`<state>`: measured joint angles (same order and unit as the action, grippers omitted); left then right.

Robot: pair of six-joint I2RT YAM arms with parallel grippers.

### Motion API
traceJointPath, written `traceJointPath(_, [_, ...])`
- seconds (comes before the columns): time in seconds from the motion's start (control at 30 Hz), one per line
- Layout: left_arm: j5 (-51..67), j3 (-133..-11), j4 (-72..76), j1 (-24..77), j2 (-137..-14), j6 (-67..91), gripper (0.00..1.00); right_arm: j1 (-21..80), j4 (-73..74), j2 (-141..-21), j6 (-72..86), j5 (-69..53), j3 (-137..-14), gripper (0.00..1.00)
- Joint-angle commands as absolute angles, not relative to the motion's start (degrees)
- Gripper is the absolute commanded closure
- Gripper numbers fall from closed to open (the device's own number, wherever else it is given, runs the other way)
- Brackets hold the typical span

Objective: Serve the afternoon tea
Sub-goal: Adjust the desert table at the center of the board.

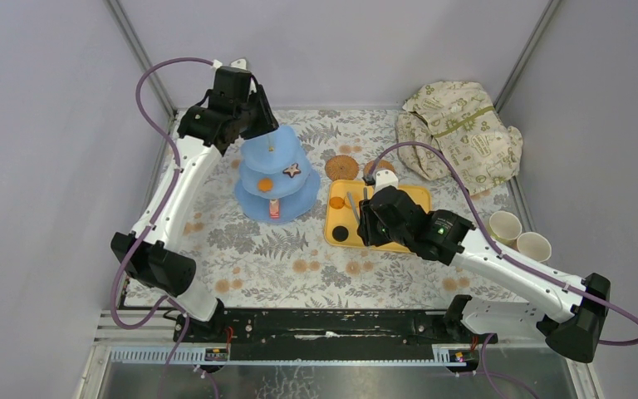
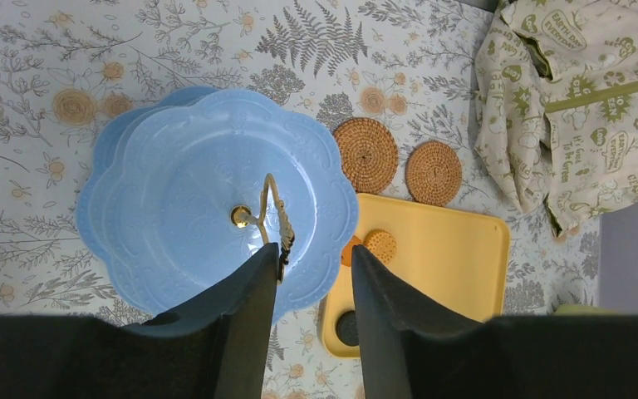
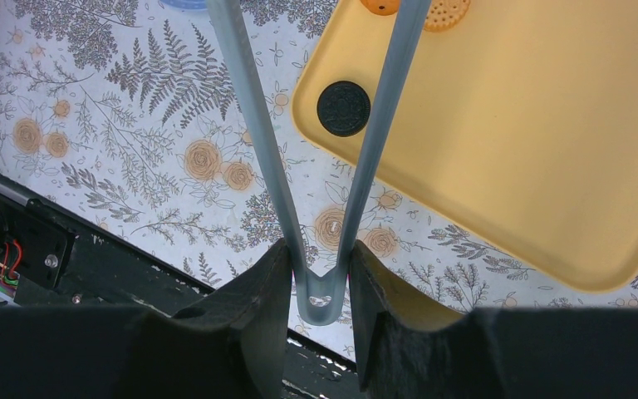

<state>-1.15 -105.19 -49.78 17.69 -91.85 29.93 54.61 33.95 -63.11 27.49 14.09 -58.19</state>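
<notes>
The light-blue three-tier stand (image 1: 276, 176) stands left of centre and bears a star pastry (image 1: 292, 170), an orange one (image 1: 265, 184) and a pink one (image 1: 275, 208). My left gripper (image 1: 257, 112) is open above its top tier (image 2: 208, 191); the gold handle (image 2: 270, 208) is beside my left fingertip. My right gripper (image 3: 320, 266) is shut on grey tongs (image 3: 253, 133) over the yellow tray (image 3: 507, 150). A black cookie (image 3: 343, 108) lies between the tong arms. A biscuit (image 2: 380, 245) and an orange pastry (image 1: 336, 202) lie on the tray. Two woven coasters (image 2: 366, 154) (image 2: 434, 172) lie behind it. Two pale cups (image 1: 505, 224) (image 1: 534, 246) stand at the right.
A cream cloth with green print (image 1: 458, 137) is bunched at the back right. Grey walls close in the floral table on three sides. The black rail (image 1: 324, 324) with the arm bases runs along the near edge.
</notes>
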Motion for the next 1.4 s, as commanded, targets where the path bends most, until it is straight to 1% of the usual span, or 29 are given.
traceJointPath(0.0, [-5.7, -104.4, -48.0, 18.1, -89.8, 30.6, 0.52, 54.1, 32.5, -62.0, 27.8, 15.1, -58.6, 0.64])
traceJointPath(0.2, [-10.0, -100.9, -44.5, 18.1, -87.6, 31.8, 0.36, 54.1, 33.1, -61.8, 27.7, 15.4, -58.9, 0.64])
traceJointPath(0.47, [-16.5, -94.7, -39.2, 18.1, -80.1, 34.2, 0.27, 54.2, 33.2, -62.4, 27.6, 15.4, -58.9, 0.64])
traceJointPath(0.67, [-22.3, -82.7, -32.4, 18.0, -71.1, 37.7, 0.24, 54.1, 33.4, -62.1, 27.8, 15.4, -58.4, 0.63])
traceJointPath(0.83, [-23.8, -73.9, -27.0, 17.9, -66.9, 42.0, 0.24, 54.1, 34.2, -62.0, 27.8, 15.6, -58.6, 0.64])
traceJointPath(1.03, [-20.1, -67.1, -21.0, 15.7, -66.2, 46.0, 0.23, 54.2, 34.5, -62.0, 28.2, 15.8, -58.4, 0.64])
traceJointPath(1.17, [-17.9, -64.4, -19.6, 13.0, -66.9, 47.7, 0.24, 54.1, 34.6, -62.4, 28.2, 15.8, -58.4, 0.64])
traceJointPath(1.37, [-11.2, -60.4, -14.1, 8.0, -68.2, 48.8, 0.24, 54.1, 34.5, -63.5, 28.2, 15.9, -58.6, 0.64])
